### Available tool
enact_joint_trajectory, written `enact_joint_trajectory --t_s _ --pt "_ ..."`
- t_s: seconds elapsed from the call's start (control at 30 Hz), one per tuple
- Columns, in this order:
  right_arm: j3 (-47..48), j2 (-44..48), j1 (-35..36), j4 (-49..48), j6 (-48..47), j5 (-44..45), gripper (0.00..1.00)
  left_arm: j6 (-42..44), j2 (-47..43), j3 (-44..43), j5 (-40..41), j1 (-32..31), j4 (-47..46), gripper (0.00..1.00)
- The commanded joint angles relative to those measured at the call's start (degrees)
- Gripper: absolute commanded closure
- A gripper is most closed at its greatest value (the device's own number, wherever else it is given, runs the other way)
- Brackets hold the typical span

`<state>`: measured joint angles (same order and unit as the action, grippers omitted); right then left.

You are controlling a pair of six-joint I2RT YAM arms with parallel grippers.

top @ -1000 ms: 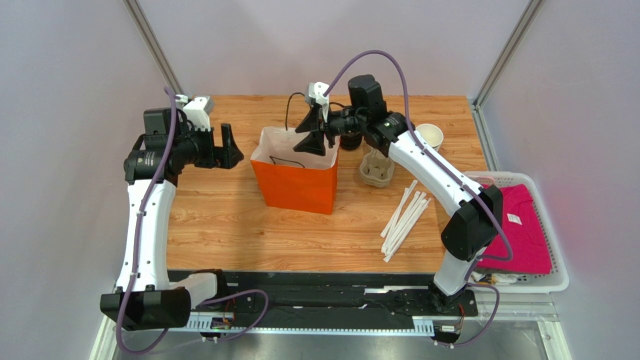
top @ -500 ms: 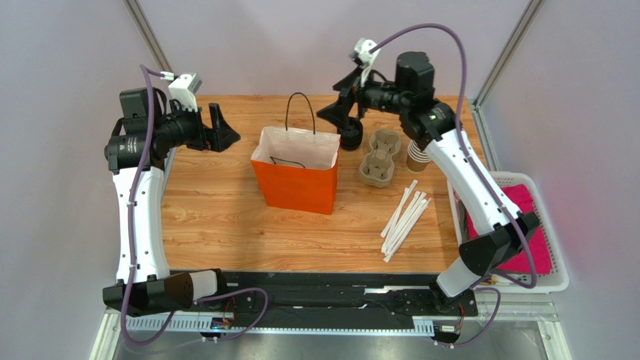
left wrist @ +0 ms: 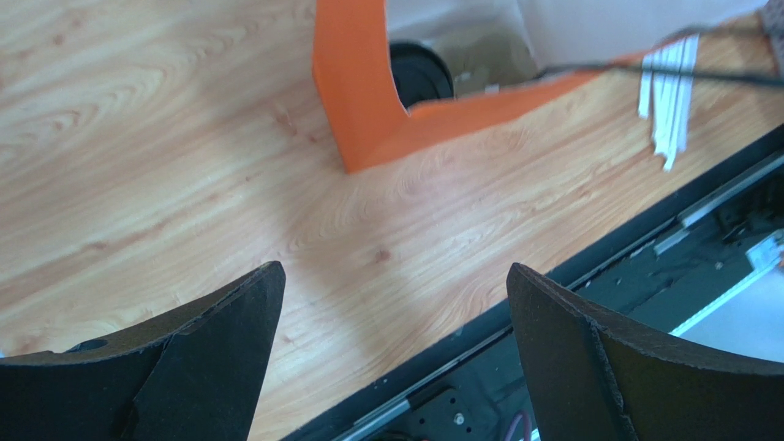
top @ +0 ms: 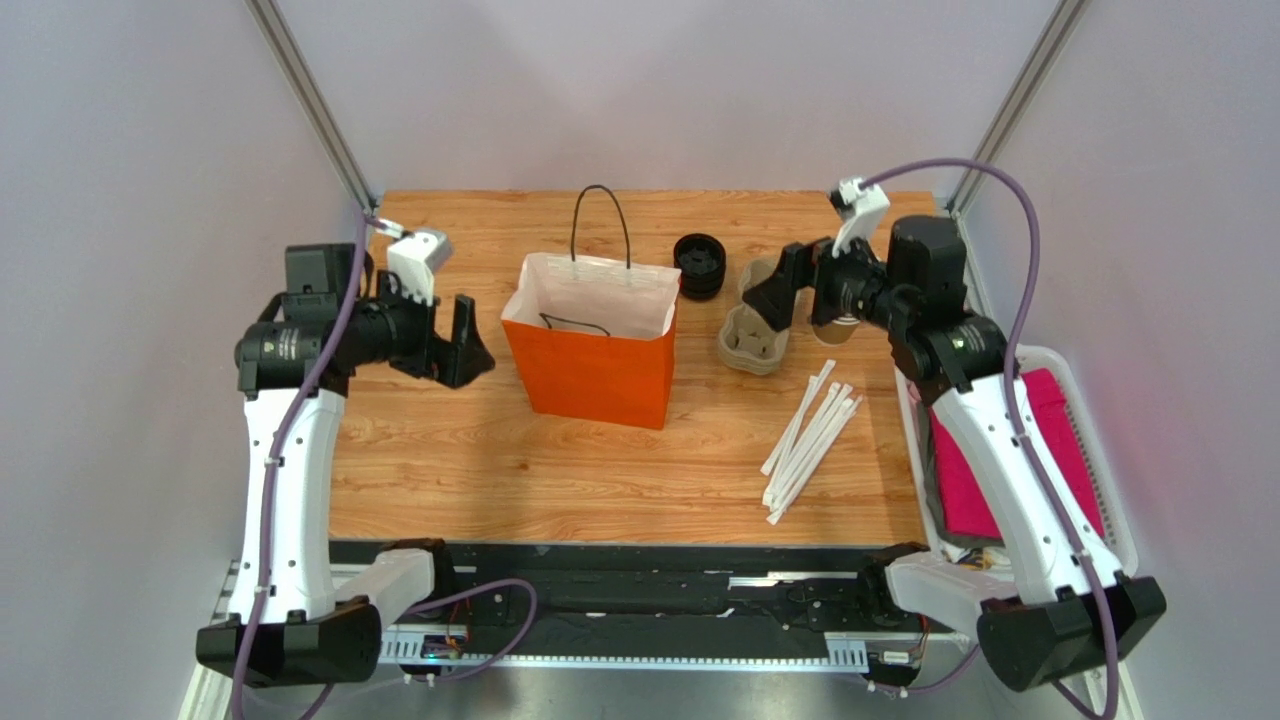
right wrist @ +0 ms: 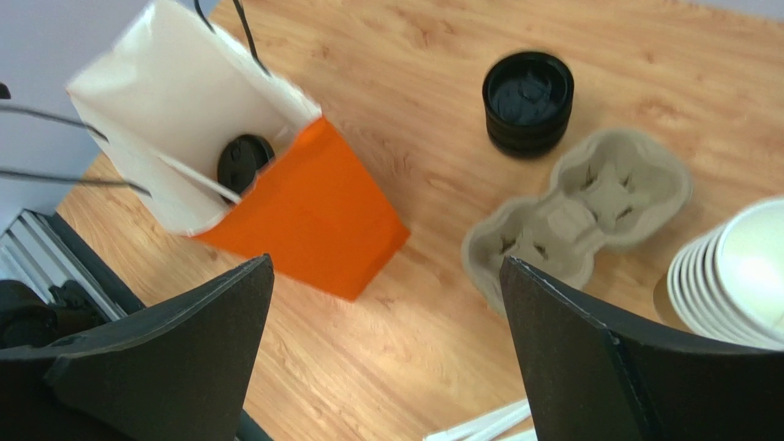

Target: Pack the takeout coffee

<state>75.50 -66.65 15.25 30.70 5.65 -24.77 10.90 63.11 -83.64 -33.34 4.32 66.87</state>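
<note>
The takeout coffee stands inside the orange paper bag (top: 589, 363). Its black lid (right wrist: 244, 162) shows through the bag's open top in the right wrist view. In the left wrist view the lid (left wrist: 419, 75) shows past the bag's orange wall (left wrist: 354, 92). The top view does not show the cup. My left gripper (top: 463, 345) is open and empty to the left of the bag, over bare wood (left wrist: 394, 268). My right gripper (top: 778, 288) is open and empty to the right of the bag, above the cup carrier (right wrist: 386, 261).
A stack of loose black lids (top: 699, 264) (right wrist: 527, 99) stands behind the bag's right side. A grey pulp cup carrier (top: 751, 333) (right wrist: 575, 216) lies beside it. A stack of lidless cups (right wrist: 736, 266) is at the right. White straws (top: 809, 435) lie in front. A white basket (top: 1104, 563) holds pink cloth.
My right gripper has pulled back from over the bag's mouth to the right, ending open above the cup carrier. My left arm has shifted slightly and stays open left of the bag.
</note>
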Motion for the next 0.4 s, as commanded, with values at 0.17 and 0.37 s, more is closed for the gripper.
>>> enact_joint_trajectory --t_s 0.17,0.37 --pt "-16.4 17.6 -0.7 1.9 1.1 7.5 0.00 6.2 -7.4 12.9 10.8 -5.5 0.1 0.01" --pt "-18.7 22.3 -2.1 2.7 0.8 8.2 0.00 5.9 -9.8 14.9 11.5 -6.3 -2.1 0.01"
